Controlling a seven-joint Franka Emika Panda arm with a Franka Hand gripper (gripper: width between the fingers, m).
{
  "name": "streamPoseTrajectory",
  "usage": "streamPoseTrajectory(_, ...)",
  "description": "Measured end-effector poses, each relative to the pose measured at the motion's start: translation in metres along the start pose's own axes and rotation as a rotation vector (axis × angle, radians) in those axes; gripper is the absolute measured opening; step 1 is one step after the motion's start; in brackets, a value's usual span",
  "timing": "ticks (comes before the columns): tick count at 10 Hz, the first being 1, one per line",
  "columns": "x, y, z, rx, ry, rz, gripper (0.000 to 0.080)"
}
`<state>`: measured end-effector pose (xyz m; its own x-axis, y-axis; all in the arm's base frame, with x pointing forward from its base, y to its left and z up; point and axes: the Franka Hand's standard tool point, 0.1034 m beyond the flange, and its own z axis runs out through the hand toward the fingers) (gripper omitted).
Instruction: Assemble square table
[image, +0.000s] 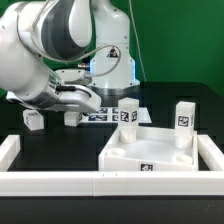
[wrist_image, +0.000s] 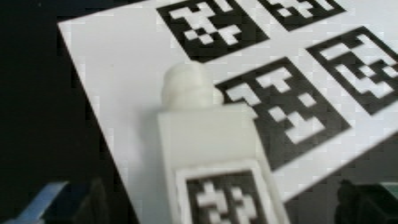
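Observation:
The white square tabletop (image: 150, 152) lies at the exterior view's right, with two tagged legs standing upright at its far corners (image: 128, 114) (image: 184, 115). My gripper (image: 78, 104) hangs low over another white leg (image: 72, 118) at the marker board's end. In the wrist view this tagged leg (wrist_image: 214, 150) lies lengthwise between my dark fingers (wrist_image: 45, 205), its round peg end on the marker board (wrist_image: 294, 60). My gripper (wrist_image: 205, 208) is open, and gaps show on both sides of the leg. A fourth leg (image: 33, 119) lies loose further to the exterior view's left.
The long white U-shaped rail (image: 100, 181) runs along the front and up both sides. The marker board (image: 102, 115) lies behind the tabletop. The arm's bulky body fills the upper left of the exterior view.

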<state>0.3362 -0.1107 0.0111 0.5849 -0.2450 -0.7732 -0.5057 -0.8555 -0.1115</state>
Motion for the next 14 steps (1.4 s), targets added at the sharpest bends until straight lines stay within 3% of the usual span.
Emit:
streamPoseTrajectory(2, 0.001, -0.002, -0.001, -0.002, 0.002, -0.004, 0.0648)
streamPoseTrajectory(3, 0.001, -0.002, -0.001, -0.003, 0.001, -0.005, 0.0562)
streamPoseTrajectory(4, 0.001, -0.002, -0.001, -0.003, 0.001, -0.005, 0.0562)
streamPoseTrajectory(5, 0.001, -0.003, -0.001, -0.004, 0.001, -0.006, 0.0381)
streamPoseTrajectory(6, 0.001, -0.003, 0.000, -0.004, 0.001, -0.006, 0.0285)
streamPoseTrajectory(12, -0.001, -0.005, -0.002, -0.006, -0.003, -0.010, 0.0285)
streamPoseTrajectory(14, -0.017, -0.023, -0.039, 0.004, 0.013, -0.063, 0.0287)
